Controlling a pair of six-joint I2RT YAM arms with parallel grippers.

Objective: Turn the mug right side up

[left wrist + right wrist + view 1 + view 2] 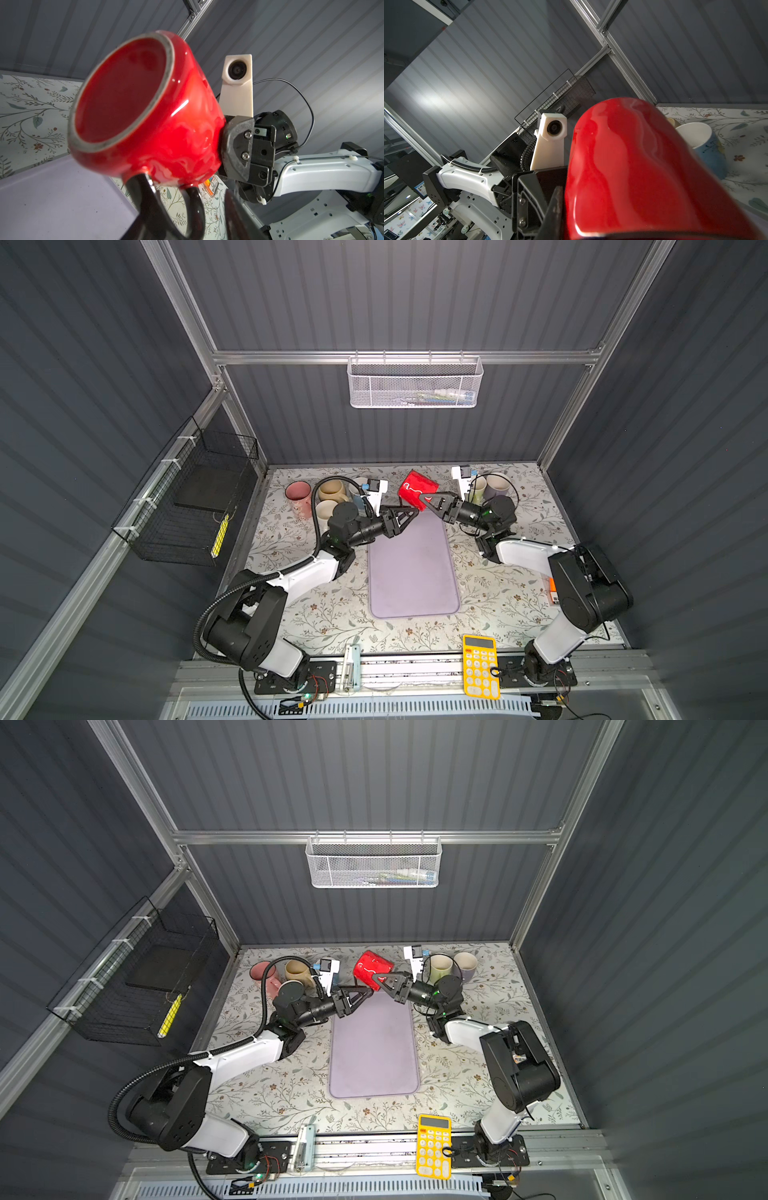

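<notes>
The red mug [415,487] [372,967] with a black handle [193,207] hangs on its side in the air over the far end of the purple mat [413,572]. My right gripper [424,497] [571,218] is shut on one end of the mug [643,166]; one finger [556,207] lies against the outside wall and the other is hidden. The grey-ringed end of the mug [166,124] faces the left wrist camera. My left gripper [413,512] [185,220] is open, its fingers either side of the handle, with a gap showing beside one finger [234,212].
Pink [298,493] and beige [330,489] mugs stand at the back left, with two pale mugs [478,487] [498,484] at the back right. A yellow calculator [480,666] lies at the front edge. A black wire basket [187,506] hangs on the left wall and a white one [415,383] on the back wall.
</notes>
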